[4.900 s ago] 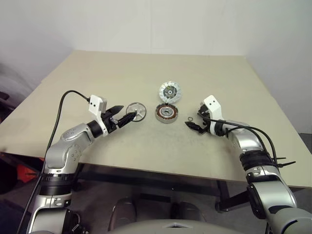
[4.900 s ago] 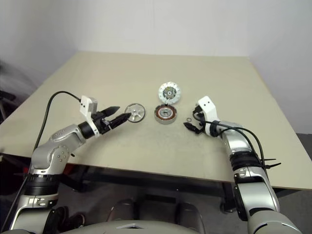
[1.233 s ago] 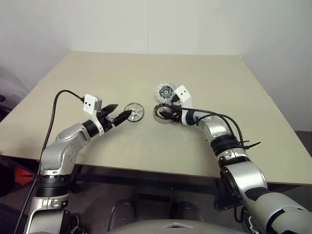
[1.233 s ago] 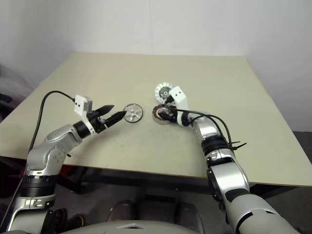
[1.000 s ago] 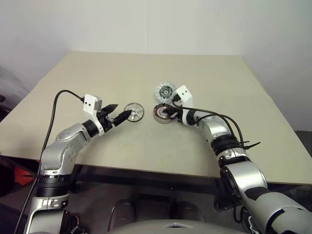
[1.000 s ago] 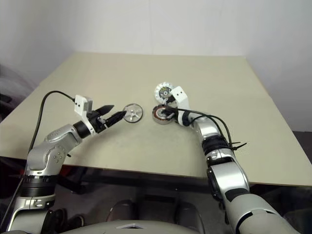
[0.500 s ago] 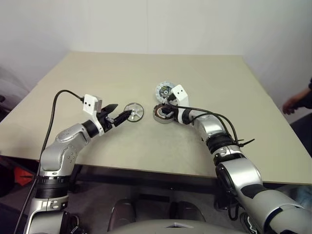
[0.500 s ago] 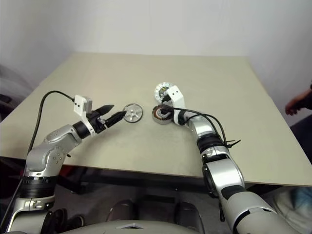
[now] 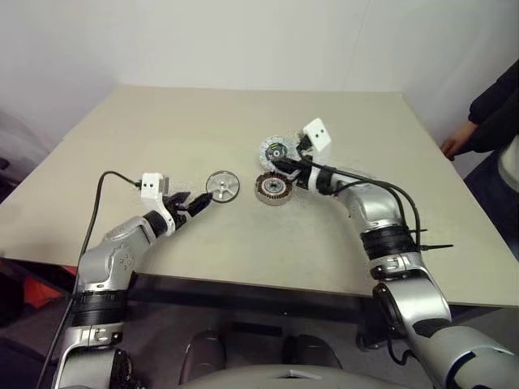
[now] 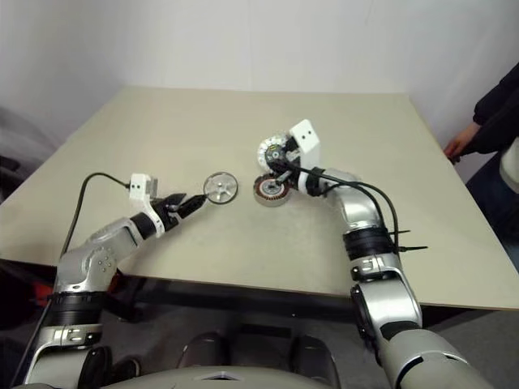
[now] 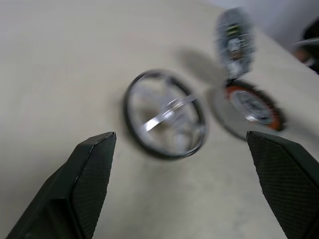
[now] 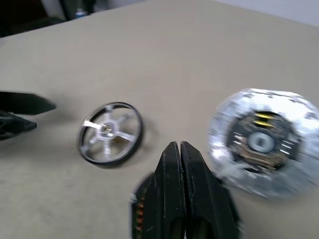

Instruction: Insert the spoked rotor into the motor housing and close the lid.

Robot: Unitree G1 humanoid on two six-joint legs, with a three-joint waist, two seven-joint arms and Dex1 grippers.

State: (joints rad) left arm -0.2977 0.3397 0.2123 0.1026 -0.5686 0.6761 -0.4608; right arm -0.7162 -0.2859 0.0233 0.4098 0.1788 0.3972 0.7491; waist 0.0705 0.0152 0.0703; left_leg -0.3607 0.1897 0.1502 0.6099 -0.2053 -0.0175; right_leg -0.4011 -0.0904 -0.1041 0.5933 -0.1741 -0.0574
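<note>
A: What had just changed?

B: Two things. A moment before, the right gripper [image 10: 270,166] had been low, right at the motor housing [image 10: 271,188] near the frame's centre; now it had lifted clear and hung above the gap between the housing and the lid [image 10: 274,151]. And the left gripper [image 9: 197,206] had dropped lower, towards the table [image 9: 203,267] just left of the spoked rotor [image 9: 222,185].

A: Was either one carrying anything?

B: No. The right fingers were pressed flat together with nothing between them, as the right wrist view made plain. The left fingers stood wide apart, and in the left wrist view the rotor lay flat on the tabletop in the gap ahead of them, untouched.

A: So where did that leave the task?

B: Barely begun, I'd judge. The rotor sat left of centre, the housing just to its right with its copper windings showing and no rotor in it, and the lid just above the housing in the picture, tilted with its near edge at the housing's rim. The right arm seemed to be clearing the way for the left to take the rotor.

A: And the arms' poses?

B: The left forearm reached in low from the lower left, fingers aimed up and right at the rotor. The right arm arched in from the lower right, wrist raised, fingers pointing left and slightly down.
</note>
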